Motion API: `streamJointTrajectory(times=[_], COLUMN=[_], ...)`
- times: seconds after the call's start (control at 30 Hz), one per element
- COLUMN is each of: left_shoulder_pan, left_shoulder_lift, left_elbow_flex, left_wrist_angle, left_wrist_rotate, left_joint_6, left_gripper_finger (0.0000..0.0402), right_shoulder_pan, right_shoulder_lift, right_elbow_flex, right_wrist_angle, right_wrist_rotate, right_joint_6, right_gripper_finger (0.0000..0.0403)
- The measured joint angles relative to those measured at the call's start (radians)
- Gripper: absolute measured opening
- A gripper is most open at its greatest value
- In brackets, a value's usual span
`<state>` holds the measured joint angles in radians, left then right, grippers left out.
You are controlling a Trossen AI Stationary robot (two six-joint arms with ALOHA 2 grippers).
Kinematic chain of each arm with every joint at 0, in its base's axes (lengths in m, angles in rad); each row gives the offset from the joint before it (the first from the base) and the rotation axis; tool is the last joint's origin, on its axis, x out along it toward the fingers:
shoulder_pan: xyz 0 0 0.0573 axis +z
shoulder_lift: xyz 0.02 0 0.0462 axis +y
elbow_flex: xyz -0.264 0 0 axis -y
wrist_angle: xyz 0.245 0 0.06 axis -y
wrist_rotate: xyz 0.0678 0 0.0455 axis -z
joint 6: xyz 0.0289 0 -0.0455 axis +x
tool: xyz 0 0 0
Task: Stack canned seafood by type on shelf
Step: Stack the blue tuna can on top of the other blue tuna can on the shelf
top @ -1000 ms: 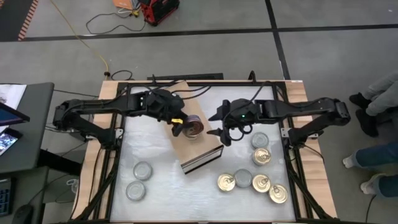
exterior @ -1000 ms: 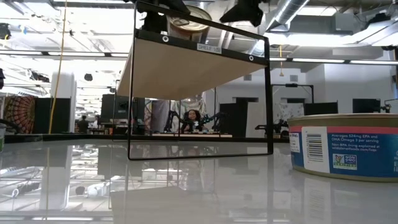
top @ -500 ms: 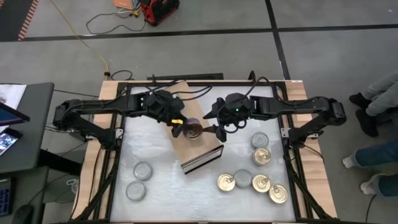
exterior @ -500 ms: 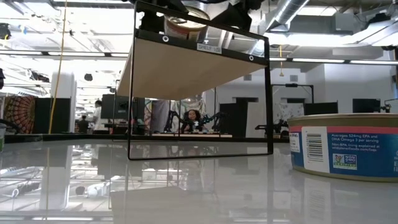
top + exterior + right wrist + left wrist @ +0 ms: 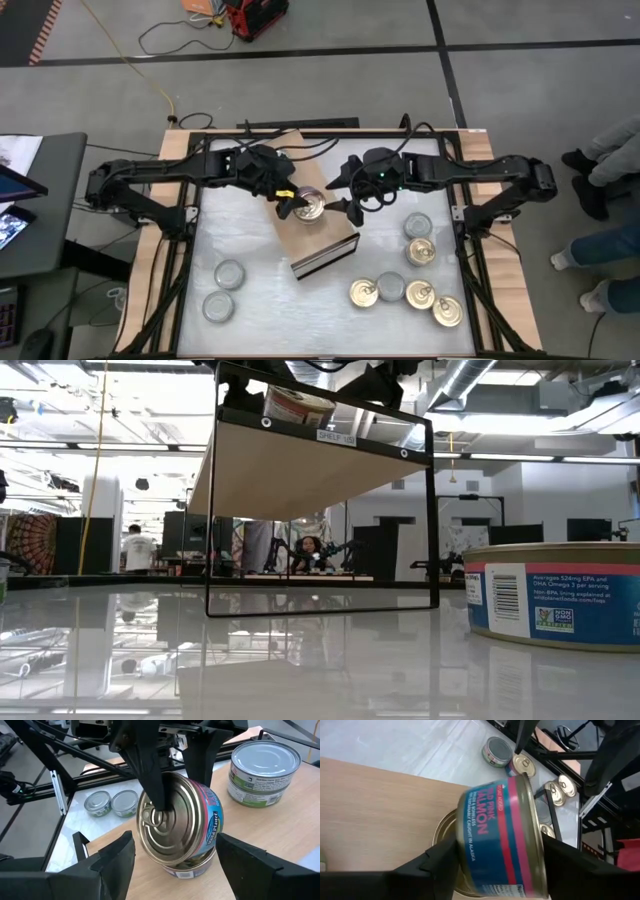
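Note:
The shelf (image 5: 303, 238) is a light-wood board lying aslant mid-table, its dark-edged end toward the near side. On it, my left gripper (image 5: 292, 207) is shut on a blue-and-pink labelled salmon tin (image 5: 500, 820) with a gold pull-tab top (image 5: 167, 820). This tin leans over another gold-topped tin (image 5: 445, 827) standing on the shelf. My right gripper (image 5: 175, 855) is open, its fingers on either side of this pair and apart from it. Two silver-topped, green-labelled tins stand stacked on the shelf farther back. My left gripper pinches the salmon tin across its height: one finger (image 5: 152, 780) lies on the gold lid (image 5: 172, 830), the other (image 5: 200, 755) is behind, on the base. The fingers slant down from above. The tin is tilted, its lower edge (image 5: 192, 857) on the tin beneath.
Two silver-topped tins (image 5: 230, 272) (image 5: 218, 305) sit on the table's near left. Several gold- and silver-topped tins (image 5: 420, 252) cluster at the near right. One large tin (image 5: 560, 595) stands close before the low camera. A person's legs (image 5: 610, 160) show beyond the table's right edge.
My right gripper has moved toward the table's left, closing in on the tin held by my left gripper. That tin has tipped over in the left gripper, so its gold top now faces up and toward the right arm.

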<state>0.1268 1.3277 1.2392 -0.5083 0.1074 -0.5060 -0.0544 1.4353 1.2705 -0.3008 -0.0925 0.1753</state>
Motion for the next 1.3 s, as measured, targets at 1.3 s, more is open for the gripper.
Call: streamJointTrajectory(times=[1.3], left_shoulder_pan=[0.000], left_shoulder_lift=[-0.001], left_elbow_flex=[0.032], left_wrist_angle=[-0.104], left_wrist_rotate=[0.044], left_joint_6=[0.169], left_gripper_finger=[0.0307], right_shoulder_pan=[0.000], right_shoulder_lift=[0.000], right_elbow_flex=[0.000], right_wrist_angle=[-0.013], right_wrist_rotate=[-0.013], right_joint_6=[0.018], right_gripper_finger=[0.0301])
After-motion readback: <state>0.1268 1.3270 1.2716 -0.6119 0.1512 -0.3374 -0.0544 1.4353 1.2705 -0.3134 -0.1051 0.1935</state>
